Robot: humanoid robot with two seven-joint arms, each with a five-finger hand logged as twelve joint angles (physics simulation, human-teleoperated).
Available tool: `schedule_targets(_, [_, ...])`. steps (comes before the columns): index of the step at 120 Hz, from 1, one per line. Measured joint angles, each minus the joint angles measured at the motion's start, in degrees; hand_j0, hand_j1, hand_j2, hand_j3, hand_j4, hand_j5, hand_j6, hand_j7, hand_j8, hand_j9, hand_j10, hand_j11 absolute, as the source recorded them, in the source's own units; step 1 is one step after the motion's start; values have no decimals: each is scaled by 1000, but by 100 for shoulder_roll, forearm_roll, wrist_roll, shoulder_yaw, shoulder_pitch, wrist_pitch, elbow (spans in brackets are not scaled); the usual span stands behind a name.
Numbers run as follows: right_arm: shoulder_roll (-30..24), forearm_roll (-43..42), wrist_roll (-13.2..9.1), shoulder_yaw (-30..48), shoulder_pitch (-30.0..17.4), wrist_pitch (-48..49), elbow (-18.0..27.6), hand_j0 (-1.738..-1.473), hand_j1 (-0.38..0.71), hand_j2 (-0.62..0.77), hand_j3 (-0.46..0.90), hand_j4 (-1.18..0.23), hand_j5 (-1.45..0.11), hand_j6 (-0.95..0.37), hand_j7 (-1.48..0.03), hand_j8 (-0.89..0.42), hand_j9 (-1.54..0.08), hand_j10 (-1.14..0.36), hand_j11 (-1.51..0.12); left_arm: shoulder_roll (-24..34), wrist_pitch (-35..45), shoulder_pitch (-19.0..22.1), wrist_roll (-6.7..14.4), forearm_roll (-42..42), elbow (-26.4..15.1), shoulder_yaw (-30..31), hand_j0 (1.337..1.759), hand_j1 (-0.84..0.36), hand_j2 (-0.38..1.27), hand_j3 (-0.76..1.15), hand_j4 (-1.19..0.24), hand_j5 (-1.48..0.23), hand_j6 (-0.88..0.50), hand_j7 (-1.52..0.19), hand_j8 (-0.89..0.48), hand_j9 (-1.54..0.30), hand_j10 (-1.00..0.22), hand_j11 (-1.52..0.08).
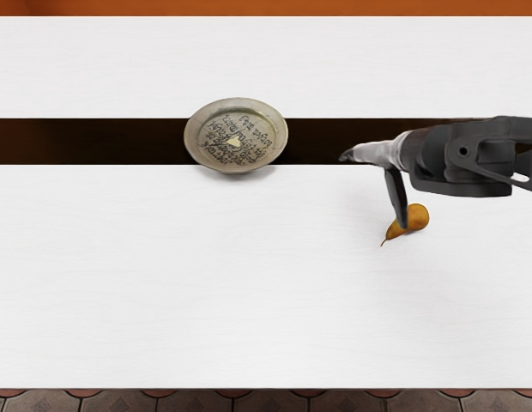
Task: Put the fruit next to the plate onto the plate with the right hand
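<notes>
Head view: the pear [419, 216] lies near the table's [206, 283] right edge, well apart from the plate [195, 136]. The right hand [388, 160] hovers above it, fingers [359, 154] straight and apart, thumb hanging down, perhaps touching the pear

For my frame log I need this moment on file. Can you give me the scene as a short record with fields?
fruit: pear, lying on the table, to the right of the plate
plate: plate, nothing on it, straddling the dark gap
right hand: right hand above the pear, open, one finger pointing down in front of it
grasp: none visible
task state: pear not yet on plate
</notes>
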Motion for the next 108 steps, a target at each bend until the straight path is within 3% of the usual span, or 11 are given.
schedule_targets(31, [53, -570, 0, -243, -491, -612, -450, -1658, -308, -6, 0, -38, -46, -39, -45, -38, -46, -37, -46, 0, 0, -9, 2, 0, 0, 2, 1658, 349, 0, 0, 0, 0, 0, 0, 0, 0, 0, 0])
schedule_targets(48, [57, -867, 0, -460, -626, -1210, -480, -1658, -305, -6, 0, -40, -49, -42, -49, -41, -49, -40, -49, 0, 0, -17, 1, 0, -8, 2, 1658, 349, 0, 0, 0, 0, 0, 0, 0, 0, 0, 0])
schedule_targets(58, [19, -1067, 0, -546, -707, -1558, -323, -1658, -304, -6, 0, -41, -50, -43, -50, -42, -50, -41, -50, 0, 0, -18, 0, 0, -16, 2, 1658, 349, 0, 0, 0, 0, 0, 0, 0, 0, 0, 0])
schedule_targets(84, [-512, -1227, 0, -581, -742, -1873, 612, -1658, -238, -17, 0, -97, -122, -99, -122, -97, -122, -96, -122, 0, 0, -18, 2, 0, -18, -1, 1658, 349, 0, 0, 0, 0, 0, 0, 0, 0, 0, 0])
schedule_targets(108, [-667, -1552, 0, -653, -1075, -2271, 743, -1658, -132, -34, 0, -186, -237, -187, -237, -186, -237, -185, -237, 0, 0, -18, 1, 0, -42, 0, 1658, 349, 0, 0, 0, 0, 0, 0, 0, 0, 0, 0])
